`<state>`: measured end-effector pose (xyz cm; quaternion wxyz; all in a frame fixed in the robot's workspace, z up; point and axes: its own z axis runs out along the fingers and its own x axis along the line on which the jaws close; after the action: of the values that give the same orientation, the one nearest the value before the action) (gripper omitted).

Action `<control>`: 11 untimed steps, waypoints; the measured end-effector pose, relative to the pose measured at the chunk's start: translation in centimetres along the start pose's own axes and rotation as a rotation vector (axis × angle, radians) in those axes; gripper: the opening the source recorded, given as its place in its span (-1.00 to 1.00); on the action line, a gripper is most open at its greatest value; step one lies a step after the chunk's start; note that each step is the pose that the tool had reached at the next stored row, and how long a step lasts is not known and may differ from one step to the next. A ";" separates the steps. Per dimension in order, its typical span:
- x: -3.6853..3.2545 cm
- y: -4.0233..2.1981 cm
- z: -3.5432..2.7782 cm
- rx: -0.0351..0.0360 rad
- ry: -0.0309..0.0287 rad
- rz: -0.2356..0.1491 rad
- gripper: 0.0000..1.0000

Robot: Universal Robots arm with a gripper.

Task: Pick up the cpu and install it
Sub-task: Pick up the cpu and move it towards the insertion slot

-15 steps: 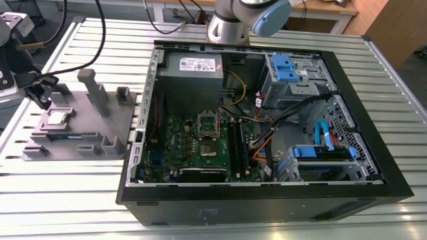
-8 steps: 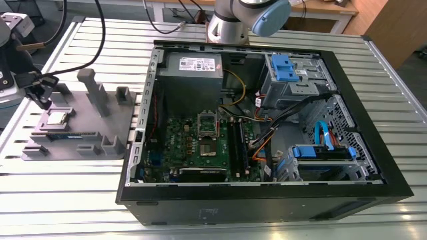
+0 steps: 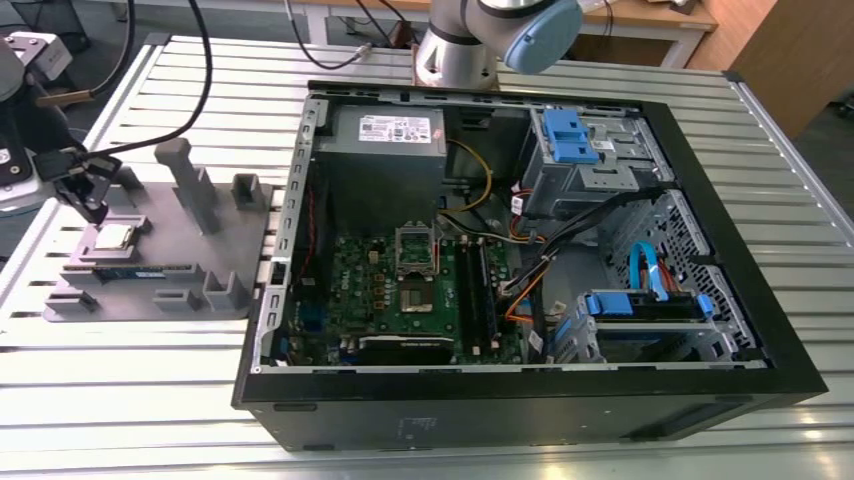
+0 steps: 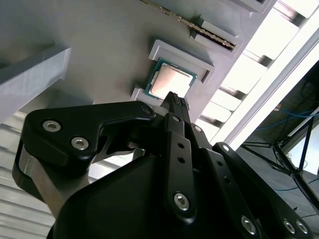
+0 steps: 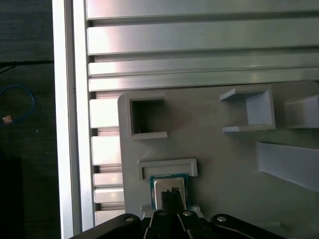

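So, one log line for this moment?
step: pick | hand: shut, empty, close to cpu | cpu: lying in tray pocket, not installed

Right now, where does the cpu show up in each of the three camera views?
Exterior view: the cpu sits on the grey fixture plate, at the exterior view's left, outside the computer case.
Second wrist view: the cpu lies just beyond the tip of the gripper.
First wrist view: the cpu is partly covered by the gripper's tip.
Shared landmark: the grey fixture plate beneath it.
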<state>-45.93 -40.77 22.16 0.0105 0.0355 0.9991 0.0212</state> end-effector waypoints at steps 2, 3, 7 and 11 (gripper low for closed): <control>0.00 -0.01 0.05 0.0006 -0.0019 -0.001 -0.79; 0.00 -0.01 0.05 0.0024 -0.0020 -0.001 -0.79; 0.03 -0.01 0.11 0.0124 -0.0038 -0.001 -0.79; 0.04 -0.03 0.48 0.0166 -0.0045 -0.002 -0.79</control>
<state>-45.96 -40.78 21.67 0.0124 0.0349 0.9992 0.0128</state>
